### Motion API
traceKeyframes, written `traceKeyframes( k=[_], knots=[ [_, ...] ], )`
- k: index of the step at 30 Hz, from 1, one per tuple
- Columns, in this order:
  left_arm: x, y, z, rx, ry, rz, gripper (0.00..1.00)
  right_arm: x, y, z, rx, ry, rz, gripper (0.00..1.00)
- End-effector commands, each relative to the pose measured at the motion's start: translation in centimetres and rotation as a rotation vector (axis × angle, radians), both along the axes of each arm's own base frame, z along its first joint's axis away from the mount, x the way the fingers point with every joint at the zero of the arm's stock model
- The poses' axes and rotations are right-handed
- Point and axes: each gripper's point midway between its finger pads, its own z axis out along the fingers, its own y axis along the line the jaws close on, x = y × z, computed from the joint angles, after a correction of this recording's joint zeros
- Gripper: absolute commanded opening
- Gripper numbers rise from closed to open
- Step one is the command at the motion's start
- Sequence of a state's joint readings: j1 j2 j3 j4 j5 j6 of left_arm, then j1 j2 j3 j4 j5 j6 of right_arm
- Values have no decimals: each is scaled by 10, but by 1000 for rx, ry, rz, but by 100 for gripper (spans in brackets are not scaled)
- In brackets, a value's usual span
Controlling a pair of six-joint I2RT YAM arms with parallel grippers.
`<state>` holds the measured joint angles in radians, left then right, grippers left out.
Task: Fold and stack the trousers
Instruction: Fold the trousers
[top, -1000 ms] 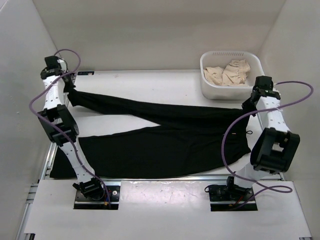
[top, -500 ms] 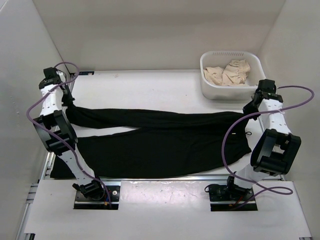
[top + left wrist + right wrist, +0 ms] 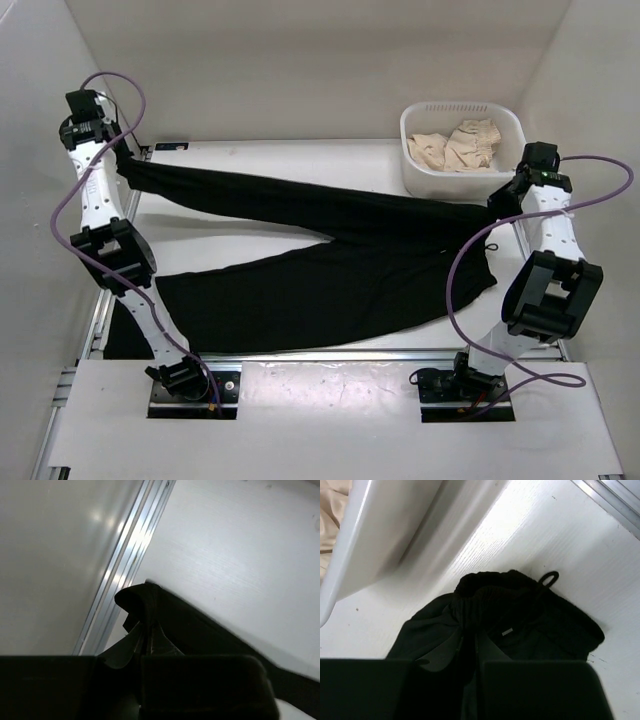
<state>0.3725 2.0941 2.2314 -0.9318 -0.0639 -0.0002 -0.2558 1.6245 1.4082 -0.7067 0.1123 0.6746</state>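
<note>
The black trousers [image 3: 330, 260] lie spread across the white table, waist at the right, legs running left. My left gripper [image 3: 122, 160] is shut on the cuff of the far leg [image 3: 142, 600] at the back left corner, and that leg hangs taut and raised. My right gripper [image 3: 497, 208] is shut on the waistband [image 3: 490, 587] at the right, next to the basket; a drawstring loop [image 3: 549, 577] sticks out beside it. The near leg [image 3: 250, 305] lies flat towards the front left.
A white basket [image 3: 415, 160] holding beige cloth [image 3: 460, 145] stands at the back right, close to my right gripper. An aluminium rail [image 3: 120, 565] runs along the table's left edge. White walls enclose the table on three sides.
My left gripper has carried the far leg's cuff up and back towards the left corner, after dipping forward. The far leg now slants away from the near leg. The right gripper shifted slightly back.
</note>
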Motion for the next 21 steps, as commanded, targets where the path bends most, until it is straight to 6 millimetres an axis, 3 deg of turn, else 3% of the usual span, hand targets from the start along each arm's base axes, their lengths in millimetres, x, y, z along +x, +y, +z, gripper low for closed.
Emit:
traceKeyframes(
  k=[1,2,3,4,5,8,9,10,11,12,13,15,16,21],
  knots=[
    [-35,-1,-2,9,59,39,14,-8,-2,18,-3,-35,-13,0],
    [-43,2,-8,8,83,55,14,-14,1,8,12,-6,-8,0],
    [-57,11,-5,15,86,87,14,-20,3,9,14,1,-8,0],
    [-70,17,-16,18,127,117,14,-27,1,13,14,1,-17,0],
    [-85,22,-7,29,123,143,14,-39,7,8,49,31,-10,0],
    [-136,39,-17,26,204,238,14,-71,13,15,61,60,-8,0],
    [-153,37,-6,31,191,254,14,-89,18,14,58,70,2,0],
    [-182,38,-28,13,270,293,14,-105,21,9,57,111,6,0],
    [-199,36,-35,8,295,312,14,-117,23,5,52,132,0,0],
    [-218,34,-29,20,289,337,14,-130,24,6,29,135,13,0],
    [-243,34,-55,-4,350,374,14,-150,26,-10,29,200,3,0],
    [-266,36,-62,-3,351,419,14,-165,24,-18,-5,226,24,0],
    [-281,38,-78,-12,379,452,14,-174,27,-31,4,267,34,0],
    [-306,40,-95,-42,416,504,14,-190,31,-49,26,324,52,0]
  ],
)
